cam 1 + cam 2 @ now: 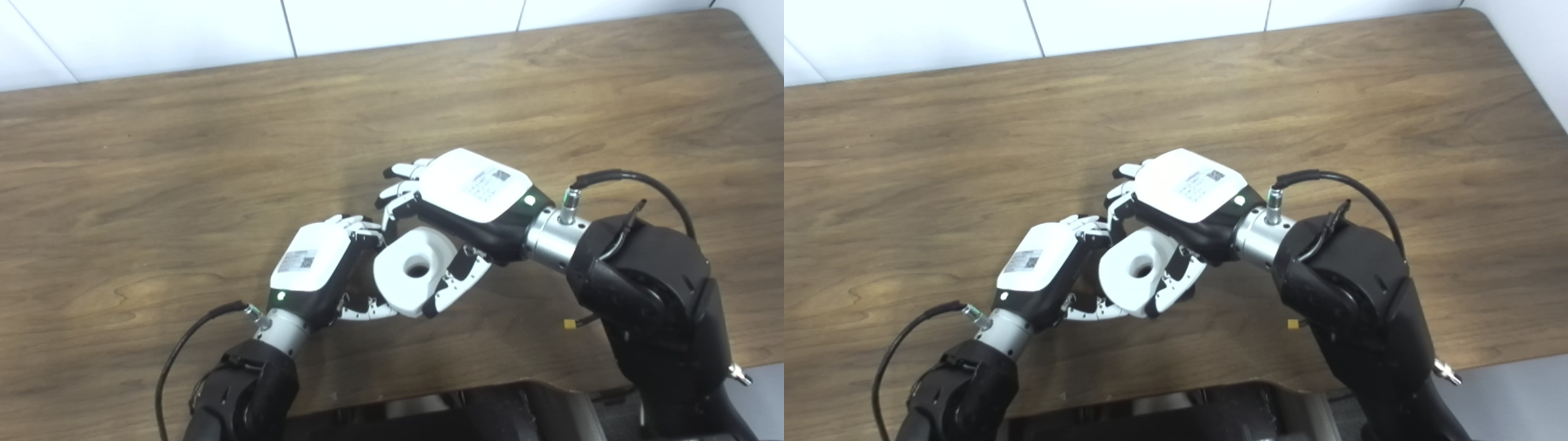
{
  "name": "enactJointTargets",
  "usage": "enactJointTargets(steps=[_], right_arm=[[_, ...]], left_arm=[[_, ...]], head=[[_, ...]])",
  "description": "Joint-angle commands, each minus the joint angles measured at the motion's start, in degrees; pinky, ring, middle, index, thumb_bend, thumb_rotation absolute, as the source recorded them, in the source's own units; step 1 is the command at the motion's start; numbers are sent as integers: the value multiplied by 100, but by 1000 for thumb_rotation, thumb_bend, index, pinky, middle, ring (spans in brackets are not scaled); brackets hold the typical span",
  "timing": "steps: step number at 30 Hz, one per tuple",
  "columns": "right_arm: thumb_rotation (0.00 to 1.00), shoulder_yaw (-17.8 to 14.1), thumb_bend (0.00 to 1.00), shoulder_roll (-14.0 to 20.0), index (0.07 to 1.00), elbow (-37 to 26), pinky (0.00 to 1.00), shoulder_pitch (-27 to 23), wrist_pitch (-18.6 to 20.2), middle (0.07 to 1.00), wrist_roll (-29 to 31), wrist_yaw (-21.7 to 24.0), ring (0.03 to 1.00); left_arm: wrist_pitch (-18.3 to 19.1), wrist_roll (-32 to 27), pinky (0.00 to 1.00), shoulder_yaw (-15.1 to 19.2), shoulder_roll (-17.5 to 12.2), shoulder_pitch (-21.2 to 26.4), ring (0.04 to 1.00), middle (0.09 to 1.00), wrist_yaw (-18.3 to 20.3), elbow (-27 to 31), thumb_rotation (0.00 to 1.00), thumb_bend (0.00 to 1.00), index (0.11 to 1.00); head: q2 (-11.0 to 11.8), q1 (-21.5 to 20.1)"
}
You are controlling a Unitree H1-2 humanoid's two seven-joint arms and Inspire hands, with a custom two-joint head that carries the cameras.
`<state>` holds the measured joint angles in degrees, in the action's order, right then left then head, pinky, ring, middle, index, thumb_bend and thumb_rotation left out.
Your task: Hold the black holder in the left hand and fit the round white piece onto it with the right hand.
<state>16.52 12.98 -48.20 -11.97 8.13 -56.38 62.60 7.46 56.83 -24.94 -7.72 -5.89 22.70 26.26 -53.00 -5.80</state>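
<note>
The round white piece (411, 269), thick with a hole in its middle, is held above the table near the front centre. My right hand (471, 196) is half closed around it, fingers (401, 190) beyond its far side and thumb (456, 285) along its near side. My left hand (318, 263) presses in from the piece's left with fingers curled and its thumb (367, 312) under the piece. The black holder (1082, 285) can't be made out between the left palm and the white piece.
The wooden table (184, 153) stretches wide to the left, right and back of the hands. A white tiled wall (153, 30) runs along its far edge. A dark base (459, 410) sits at the near edge between the arms.
</note>
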Motion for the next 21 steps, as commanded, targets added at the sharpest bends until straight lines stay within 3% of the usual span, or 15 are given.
enactJointTargets(steps=[1,21], right_arm=[[382,-83,881,-3,680,-122,920,-116,-76,844,-8,-92,951],[409,-226,987,-43,760,-371,910,-419,5,876,-14,338,966]], left_arm=[[-47,36,906,-8,17,10,854,775,-33,85,52,517,486],[-63,46,908,-26,10,27,854,767,-48,51,52,517,486]], head=[[-9,-9],[-4,-13]])
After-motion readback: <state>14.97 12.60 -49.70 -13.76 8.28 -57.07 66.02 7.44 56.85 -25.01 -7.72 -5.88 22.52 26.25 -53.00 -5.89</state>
